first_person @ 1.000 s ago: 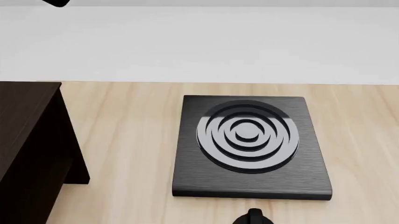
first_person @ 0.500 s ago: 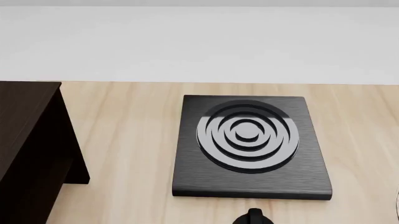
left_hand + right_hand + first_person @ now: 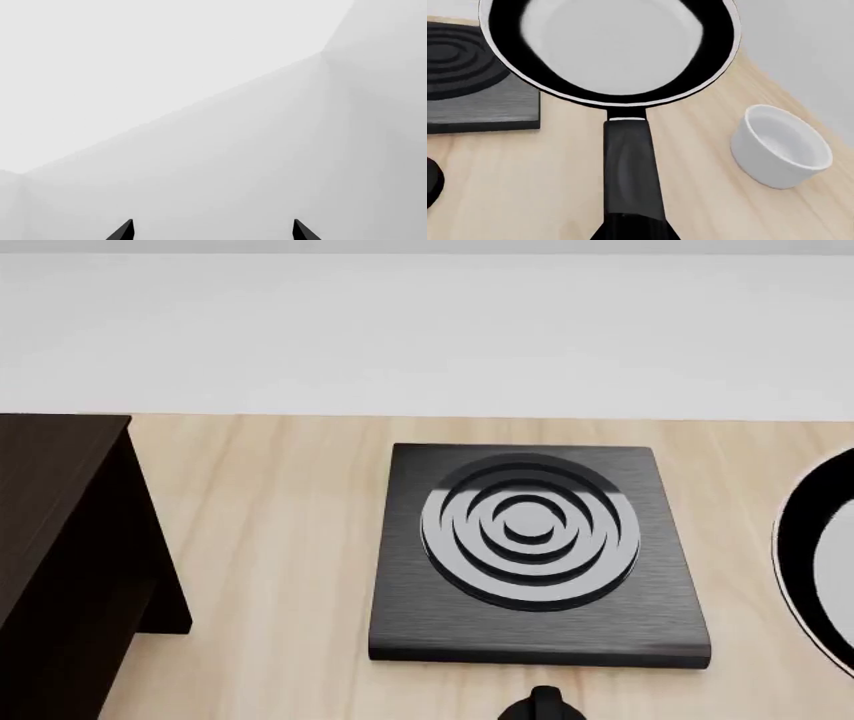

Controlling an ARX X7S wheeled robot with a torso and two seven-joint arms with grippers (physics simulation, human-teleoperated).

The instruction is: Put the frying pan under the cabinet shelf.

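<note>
Right wrist view: the frying pan [image 3: 610, 47] fills the frame, its long black handle running straight back toward the camera, so I judge it carried by my right gripper, though only the fingertips show at the bottom edge of the frame and I cannot tell how tightly they close. The pan appears to hang above the wooden table [image 3: 507, 185], overlapping the far right part of the burner plate [image 3: 474, 95]; a white bowl [image 3: 780, 147] stands on the far side of the handle from that plate. In the head view only the pan's rim [image 3: 817, 560] shows, at the plate's right, while the cabinet shelf [image 3: 67, 560] stands well apart on the plate's [image 3: 534, 550] opposite, left side. A small black knob [image 3: 545, 705] sits just in front of the plate. The left gripper [image 3: 213, 231] faces blank wall, its two tips spread wide and holding nothing. I judge the pickup done; carrying the pan across the plate and setting it beneath the shelf is left.
</note>
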